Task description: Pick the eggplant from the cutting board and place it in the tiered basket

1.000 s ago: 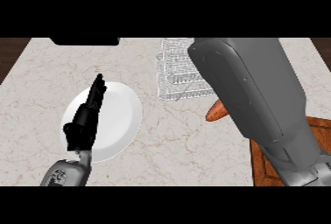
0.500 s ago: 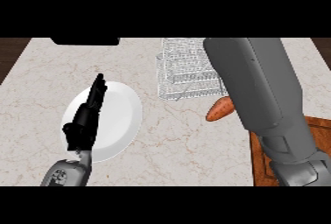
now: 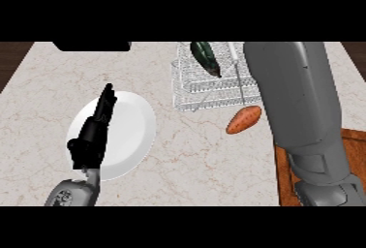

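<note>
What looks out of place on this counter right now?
An orange sweet potato lies loose on the bare counter, just in front of the wire tiered basket, on no plate or board. The eggplant sits in the basket.

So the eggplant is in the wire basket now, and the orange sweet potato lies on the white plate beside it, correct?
Not quite. The head view shows the eggplant in the wire basket, but the sweet potato lies on the bare counter just below the basket, apart from the white plate at the left.
</note>
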{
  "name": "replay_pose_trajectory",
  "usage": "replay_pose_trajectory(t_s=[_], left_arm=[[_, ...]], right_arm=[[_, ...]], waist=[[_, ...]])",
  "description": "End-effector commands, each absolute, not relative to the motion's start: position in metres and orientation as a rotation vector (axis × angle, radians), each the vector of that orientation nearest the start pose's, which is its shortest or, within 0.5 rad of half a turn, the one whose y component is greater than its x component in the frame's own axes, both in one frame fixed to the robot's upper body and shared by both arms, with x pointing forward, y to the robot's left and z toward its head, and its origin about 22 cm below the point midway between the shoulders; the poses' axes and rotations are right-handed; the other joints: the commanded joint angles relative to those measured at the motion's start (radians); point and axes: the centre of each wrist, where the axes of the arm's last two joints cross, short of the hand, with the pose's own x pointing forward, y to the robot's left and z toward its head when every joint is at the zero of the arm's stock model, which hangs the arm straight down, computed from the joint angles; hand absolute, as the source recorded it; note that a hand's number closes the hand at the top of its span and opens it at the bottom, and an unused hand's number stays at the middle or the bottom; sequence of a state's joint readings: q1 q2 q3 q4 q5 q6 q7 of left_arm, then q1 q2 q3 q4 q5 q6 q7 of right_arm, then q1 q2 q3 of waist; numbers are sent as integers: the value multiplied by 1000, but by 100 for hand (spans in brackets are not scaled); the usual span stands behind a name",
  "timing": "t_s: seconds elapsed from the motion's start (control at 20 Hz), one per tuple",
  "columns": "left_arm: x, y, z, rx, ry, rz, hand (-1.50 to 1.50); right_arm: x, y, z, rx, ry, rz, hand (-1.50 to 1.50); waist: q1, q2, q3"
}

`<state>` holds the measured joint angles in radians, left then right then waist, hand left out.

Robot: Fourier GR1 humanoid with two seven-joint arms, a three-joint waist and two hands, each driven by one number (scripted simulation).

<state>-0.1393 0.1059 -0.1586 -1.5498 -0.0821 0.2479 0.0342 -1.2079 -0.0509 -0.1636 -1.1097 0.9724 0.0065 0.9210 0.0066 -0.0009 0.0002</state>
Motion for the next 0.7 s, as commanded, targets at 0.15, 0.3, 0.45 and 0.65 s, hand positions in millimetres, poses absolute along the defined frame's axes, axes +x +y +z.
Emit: replay_pose_trajectory(t_s=[0.15,0.3,0.45,0.65], left_arm=[[270,213,23,211,-1660,-90,0],[271,206,33,220,-1647,-75,0],[262,207,25,232,-1642,-85,0],[263,216,31,233,-1647,-69,0]], right_arm=[[391,-173,305,-987,-1309,15,-150],[369,-211,293,-939,-1321,-110,-150],[338,-241,272,-889,-1351,-181,-150],[279,-285,270,-894,-1380,-164,-150]], waist=[[-27,-6,0],[-44,-11,1],[-43,-11,1],[-59,-16,1]])
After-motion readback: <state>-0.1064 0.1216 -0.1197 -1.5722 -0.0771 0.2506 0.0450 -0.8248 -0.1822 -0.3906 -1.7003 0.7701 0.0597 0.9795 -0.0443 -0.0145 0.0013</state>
